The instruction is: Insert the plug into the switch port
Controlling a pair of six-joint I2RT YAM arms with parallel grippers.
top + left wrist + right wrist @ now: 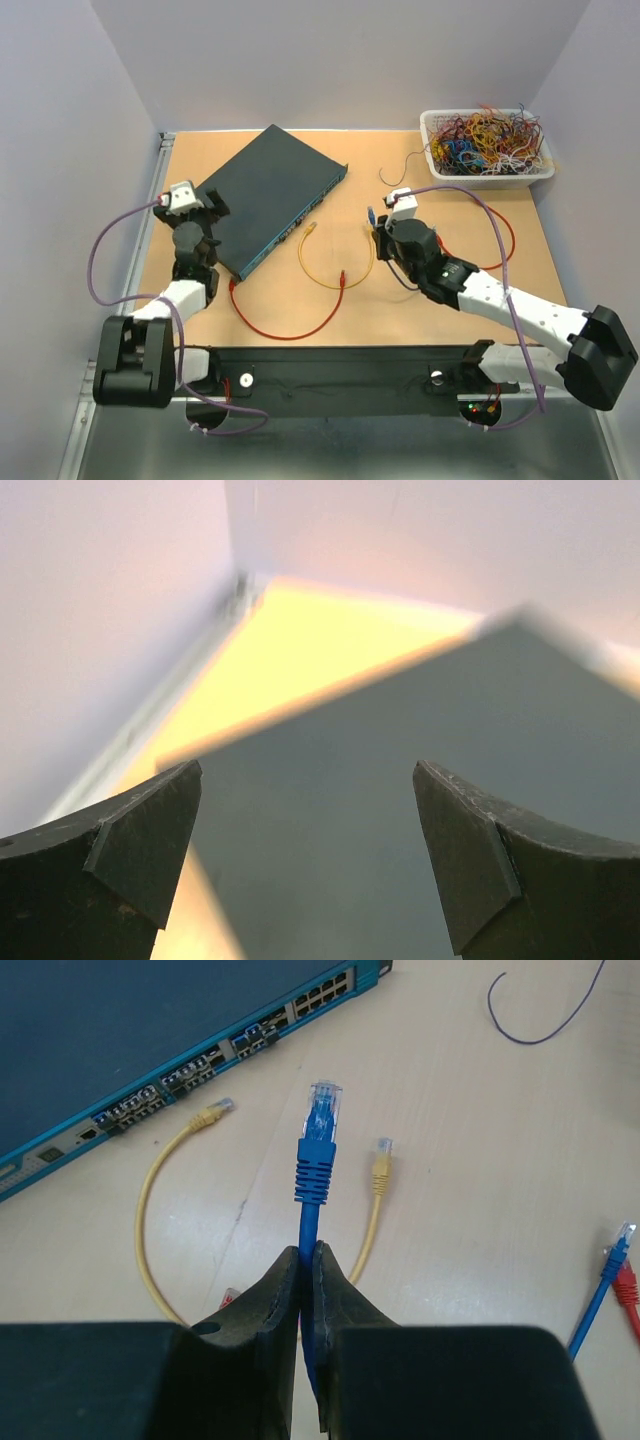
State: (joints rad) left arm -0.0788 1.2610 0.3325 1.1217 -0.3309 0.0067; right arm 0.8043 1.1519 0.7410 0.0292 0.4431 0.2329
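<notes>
The dark teal switch lies at the back left, its row of ports facing right and near. In the right wrist view the ports run along the top left. My right gripper is shut on a blue cable just behind its plug. The plug sticks out past my right gripper, a short way from the port row and not touching it. My left gripper is open at the switch's left corner. Its fingers are in the air well above the switch's top, holding nothing.
A yellow cable loops on the table between the plug and the switch, its ends near the ports. Red cables lie in front. A white basket of wires stands at the back right. Another blue plug lies at right.
</notes>
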